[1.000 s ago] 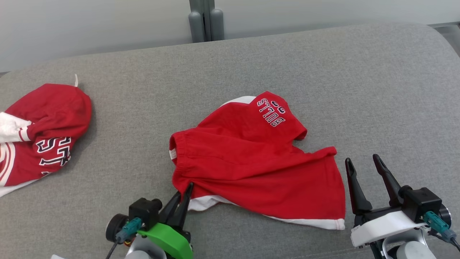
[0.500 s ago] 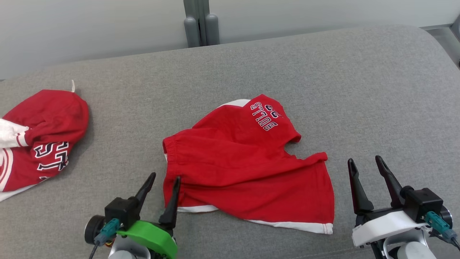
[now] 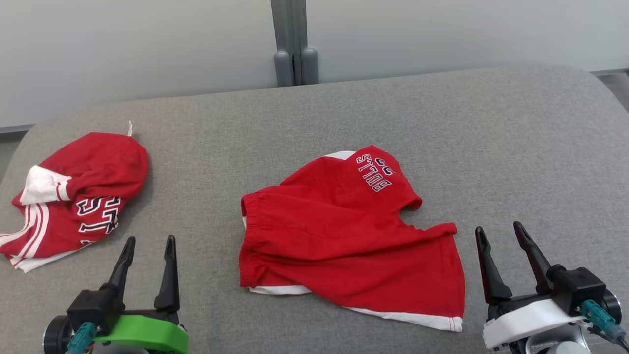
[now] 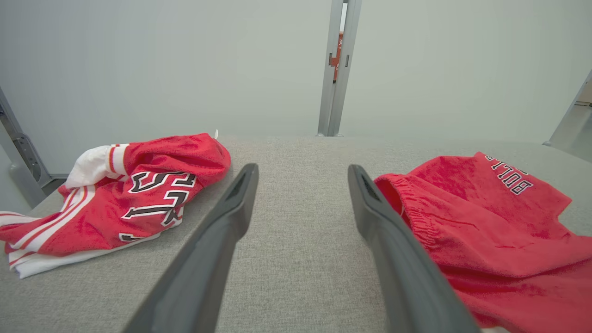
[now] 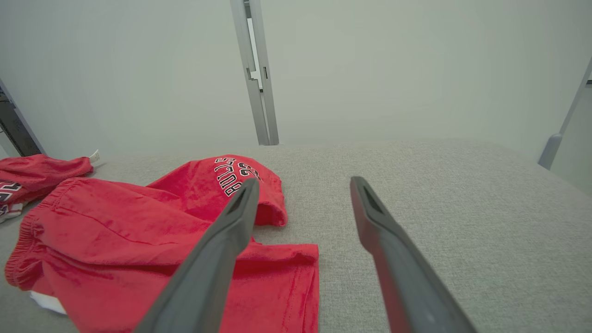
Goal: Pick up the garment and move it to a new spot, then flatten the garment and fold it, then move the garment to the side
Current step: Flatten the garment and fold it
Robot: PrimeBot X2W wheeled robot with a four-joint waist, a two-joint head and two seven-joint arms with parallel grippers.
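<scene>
Lying near the middle of a grey fabric-covered tabletop (image 3: pixel 491 137) is a pair of red shorts (image 3: pixel 344 236), the garment of the task. It is loosely spread and creased, with one leg folded over the other. The elastic waistband faces the robot's left, a white hem runs along the near edge, and dark, white-outlined lettering reading BULLS sits upside down on the far leg.

A second garment (image 3: pixel 78 196), red with white stripes and dark letters, lies bunched close to the tabletop's left edge, well apart from the shorts.

The left hand (image 3: pixel 150 240) is at the near left, fingers spread wide and holding nothing. It sits over bare grey fabric between the two garments and touches neither. The right hand (image 3: pixel 499 227) is at the near right, also spread wide and empty, just beside the right edge of the shorts and clear of it.

Bare tabletop stretches broadly to the right of the shorts and beyond them, out to the rounded far right corner. A narrower bare strip separates the two garments. The far edge runs along a pale wall (image 3: pixel 147 44) with a grey upright post (image 3: pixel 294 49).
</scene>
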